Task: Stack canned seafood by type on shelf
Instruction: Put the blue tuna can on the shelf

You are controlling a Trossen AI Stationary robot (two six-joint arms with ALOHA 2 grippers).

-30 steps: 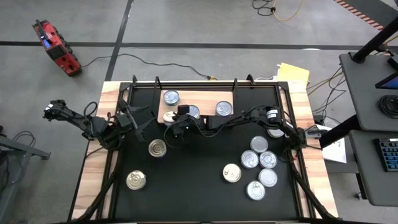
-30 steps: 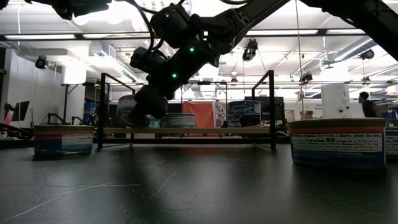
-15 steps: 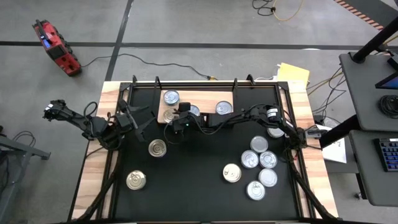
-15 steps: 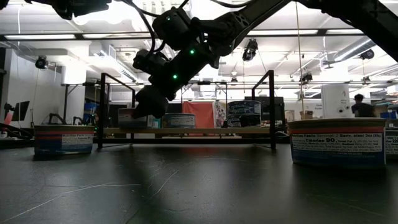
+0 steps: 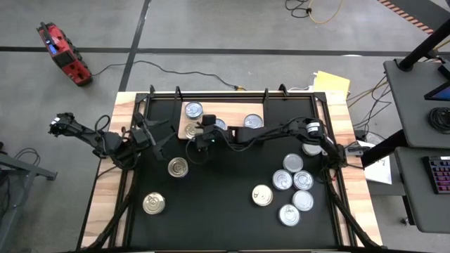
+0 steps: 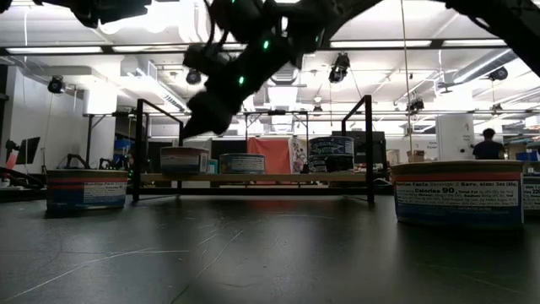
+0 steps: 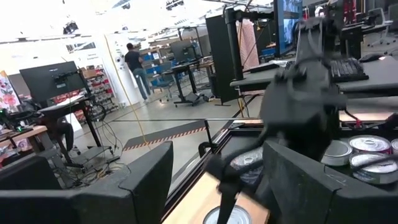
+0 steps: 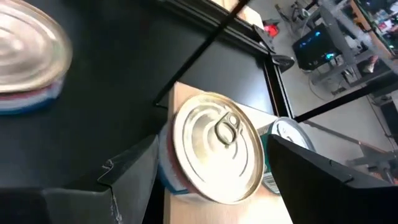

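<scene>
On the black worktop (image 5: pixel 225 218), the right claw (image 6: pixel 207 114), open and empty, hovers above a placed can (image 8: pixel 211 149) on the shelf (image 5: pixel 232 112) at the far edge (release step); next it needs another loose can (image 5: pixel 261 195).

We see shiny, smooth metal lids on the tins (image 8: pixel 214 148) with glossy paper labels, a matt light wooden shelf (image 5: pixel 226 111) — and a dull black table (image 5: pixel 218 204) edged in pale wood.
</scene>
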